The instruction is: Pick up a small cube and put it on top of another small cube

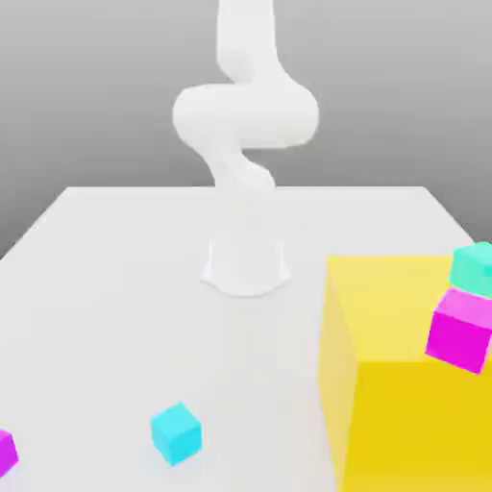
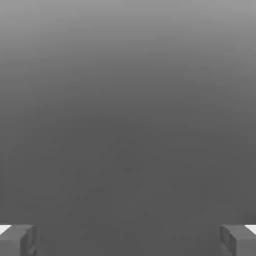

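You see the small cyan cube (image 1: 176, 434) resting on the white counter (image 1: 115, 336), near its edge closest to the camera, well apart from the yellow block (image 1: 423, 423). The block stands toward the counter's side at the exterior view's right. In that view a magenta cube (image 1: 460, 331) and a teal cube (image 1: 473, 269) overlap the block; you cannot tell whether they touch it. A purple cube (image 1: 6, 453), partly cut off, lies at the exterior view's left. Your white arm (image 1: 246, 115) rises from its base (image 1: 246, 259), between the counter's two far corners. In the hand view, your jaws (image 2: 128, 241) are released, their two fingers spread wide with nothing between them.
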